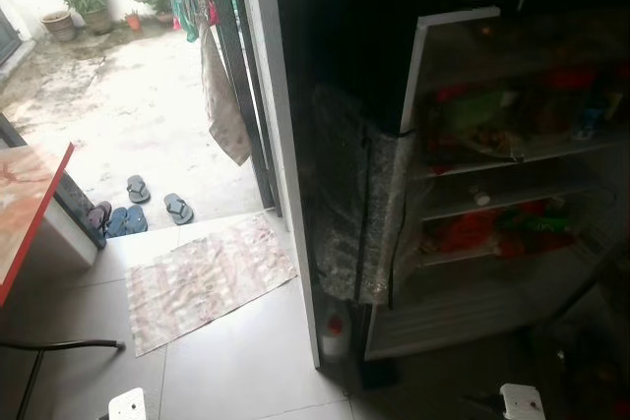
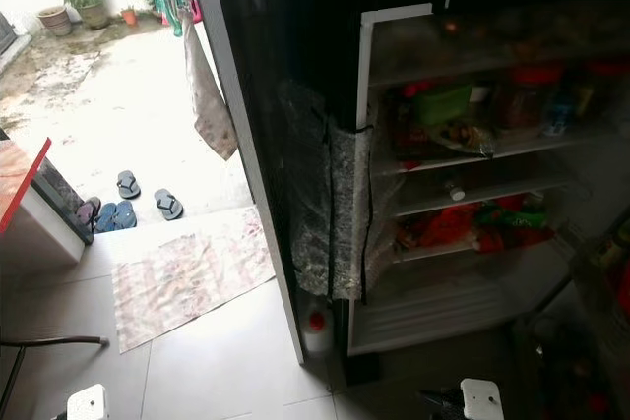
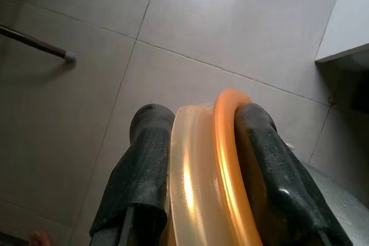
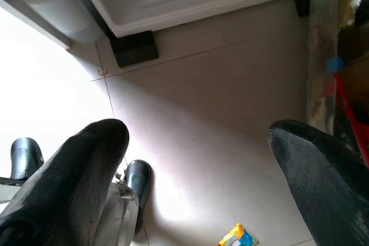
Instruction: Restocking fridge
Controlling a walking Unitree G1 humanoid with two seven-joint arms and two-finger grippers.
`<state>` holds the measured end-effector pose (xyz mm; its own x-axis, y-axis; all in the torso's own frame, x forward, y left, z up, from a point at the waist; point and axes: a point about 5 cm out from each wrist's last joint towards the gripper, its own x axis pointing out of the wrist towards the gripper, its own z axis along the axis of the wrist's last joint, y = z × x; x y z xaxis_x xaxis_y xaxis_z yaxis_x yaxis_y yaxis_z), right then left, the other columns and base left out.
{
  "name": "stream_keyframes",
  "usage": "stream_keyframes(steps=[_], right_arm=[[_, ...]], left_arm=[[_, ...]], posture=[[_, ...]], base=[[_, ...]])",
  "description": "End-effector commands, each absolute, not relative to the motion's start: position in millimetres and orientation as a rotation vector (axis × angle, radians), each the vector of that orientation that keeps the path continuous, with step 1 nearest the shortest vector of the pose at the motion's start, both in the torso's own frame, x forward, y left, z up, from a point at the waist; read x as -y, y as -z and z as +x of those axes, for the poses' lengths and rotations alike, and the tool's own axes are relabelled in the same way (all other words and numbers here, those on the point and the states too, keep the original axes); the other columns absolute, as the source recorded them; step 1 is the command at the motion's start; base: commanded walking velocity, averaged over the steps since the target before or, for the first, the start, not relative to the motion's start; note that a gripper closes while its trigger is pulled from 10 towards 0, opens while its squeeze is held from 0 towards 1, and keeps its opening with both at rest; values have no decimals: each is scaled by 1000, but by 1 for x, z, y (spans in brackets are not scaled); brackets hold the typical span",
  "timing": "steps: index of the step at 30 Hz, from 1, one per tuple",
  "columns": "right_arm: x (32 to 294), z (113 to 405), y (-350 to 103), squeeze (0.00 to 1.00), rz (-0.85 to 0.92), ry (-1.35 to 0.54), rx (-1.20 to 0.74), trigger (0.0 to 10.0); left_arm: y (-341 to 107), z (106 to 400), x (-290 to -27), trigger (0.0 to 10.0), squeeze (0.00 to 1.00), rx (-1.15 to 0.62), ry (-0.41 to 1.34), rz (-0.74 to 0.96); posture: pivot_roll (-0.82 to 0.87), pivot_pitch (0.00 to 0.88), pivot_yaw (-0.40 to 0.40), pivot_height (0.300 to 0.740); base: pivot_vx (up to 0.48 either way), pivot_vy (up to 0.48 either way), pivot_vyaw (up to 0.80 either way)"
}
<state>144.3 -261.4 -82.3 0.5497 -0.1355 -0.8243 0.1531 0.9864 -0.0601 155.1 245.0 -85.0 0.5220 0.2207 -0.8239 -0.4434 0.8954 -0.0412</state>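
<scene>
- Our left gripper (image 3: 199, 159) hangs low over the tiled floor (image 3: 230, 21), clenched on a translucent container with an orange rim (image 3: 204, 182).
- A patterned mat (image 1: 207, 277) lies at the doorway, sandals (image 1: 148, 206) beyond it.
- A white bottle with a red cap (image 1: 336, 333) stands by the open fridge (image 1: 492, 174), its shelves stocked.
- Our right gripper (image 4: 196, 182) hangs released, fingers wide apart above the floor.
</scene>
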Motion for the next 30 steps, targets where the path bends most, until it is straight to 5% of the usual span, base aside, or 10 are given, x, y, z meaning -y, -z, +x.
stream_keyframes(steps=[1, 30], right_arm=[[254, 144, 85, 0, 36, 162, -972, 10000], [250, 145, 85, 0, 44, 137, -964, 10000]], left_arm=[[89, 150, -240, 10000, 0, -971, -386, -262], [87, 153, -242, 10000, 0, -959, -383, -249]], posture=[[-98, 20, 44, 740], [-96, 23, 48, 740]], base=[[0, -292, 0], [0, -291, 16]])
